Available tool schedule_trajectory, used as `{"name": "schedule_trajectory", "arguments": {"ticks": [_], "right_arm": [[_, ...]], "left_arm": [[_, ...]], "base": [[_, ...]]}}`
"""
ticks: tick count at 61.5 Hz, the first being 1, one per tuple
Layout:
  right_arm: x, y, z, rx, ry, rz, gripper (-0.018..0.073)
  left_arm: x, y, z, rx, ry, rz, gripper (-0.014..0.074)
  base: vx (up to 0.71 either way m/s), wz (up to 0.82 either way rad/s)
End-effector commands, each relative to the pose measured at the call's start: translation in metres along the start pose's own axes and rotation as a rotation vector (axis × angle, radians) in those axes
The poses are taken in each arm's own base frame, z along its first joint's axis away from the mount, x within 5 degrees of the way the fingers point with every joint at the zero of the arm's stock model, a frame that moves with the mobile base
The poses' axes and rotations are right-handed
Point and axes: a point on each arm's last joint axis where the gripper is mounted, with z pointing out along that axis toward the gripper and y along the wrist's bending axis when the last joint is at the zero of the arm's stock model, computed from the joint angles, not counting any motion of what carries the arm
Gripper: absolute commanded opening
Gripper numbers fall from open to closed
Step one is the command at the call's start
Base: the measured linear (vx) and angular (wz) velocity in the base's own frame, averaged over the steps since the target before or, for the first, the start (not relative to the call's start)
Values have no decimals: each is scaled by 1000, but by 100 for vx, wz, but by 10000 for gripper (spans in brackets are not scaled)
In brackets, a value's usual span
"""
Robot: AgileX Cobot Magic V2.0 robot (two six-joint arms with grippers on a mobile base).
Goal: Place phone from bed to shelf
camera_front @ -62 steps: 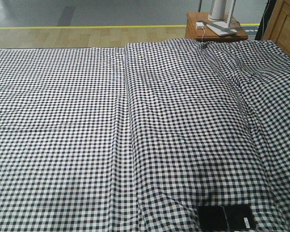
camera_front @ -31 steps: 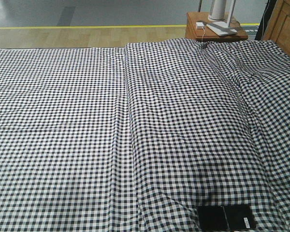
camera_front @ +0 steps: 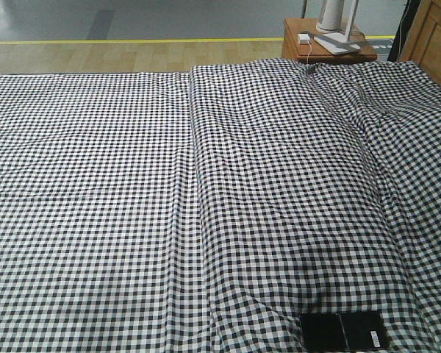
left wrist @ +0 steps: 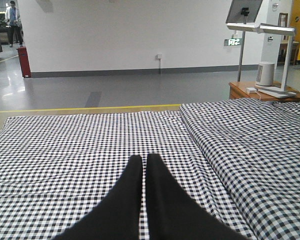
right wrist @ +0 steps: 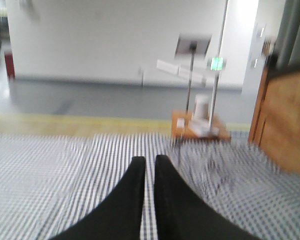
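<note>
**Phone flat on the gingham, both hands closed and empty**

No writing could be read. The white sticker on the phone was too small to make out. The green lit sign on the far wall in the left wrist view showed only unreadable marks.

The phone lay flat on the bed, at the near right of the exterior view. It was a thin, glossy black rectangle with a seam across its middle, and its long side ran across the picture. The cover beneath it was soft cloth in small black-and-white checks, lightly wrinkled. A long fold ran from near to far where the right part rose higher.

Beyond the bed's far right corner stood a reddish-brown wooden nightstand. It carried a white lamp and a small white box with a cord. A panelled wooden headboard edged the right side.

The left hand showed two matte black tapering fingers pressed together with only a hairline seam. It held nothing and hung above the checked cloth. The right wrist view was blurred. There the right hand had its black fingers drawn nearly together, with a narrow slit and nothing between them.
</note>
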Motion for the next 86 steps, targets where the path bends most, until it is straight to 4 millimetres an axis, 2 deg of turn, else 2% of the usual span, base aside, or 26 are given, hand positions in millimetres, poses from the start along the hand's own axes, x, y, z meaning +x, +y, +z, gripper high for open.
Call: {"name": "schedule_trajectory", "arguments": {"ticks": [1,7,13,19,26,36,43,54,63,76,86], "right_arm": [[-4,-2,20,2,46,-17,130],[5,-2,37,-7,128,-14,241],[12,-2,49,-13,188,-12,412],[16,-2,56,-16,228,-6,578],[20,-2,61,-19,255,-1,731],[22,-2,62,-21,282,9,718],[25,-1,68,-26,394,70,699],[36,-10,95,-1,614,123,685],[53,-34,118,44,754,166,680],[93,-72,156,0,848,280,668],[139,-100,184,-17,965,343,662]], "left_arm": [[-15,0,-2,1,-104,-19,1],[-15,0,-2,1,-104,-19,1],[-15,0,-2,1,-104,-19,1],[-15,0,-2,1,-104,-19,1],[-15,0,-2,1,-104,-19,1],[-15,0,-2,1,-104,-19,1],[-15,0,-2,1,-104,-19,1],[-15,0,-2,1,-104,-19,1],[-15,0,-2,1,-104,-19,1],[-15,0,-2,1,-104,-19,1],[-15,0,-2,1,-104,-19,1]], "base": [[0,0],[0,0],[0,0],[0,0],[0,0],[0,0],[0,0],[0,0],[0,0],[0,0],[0,0]]}}
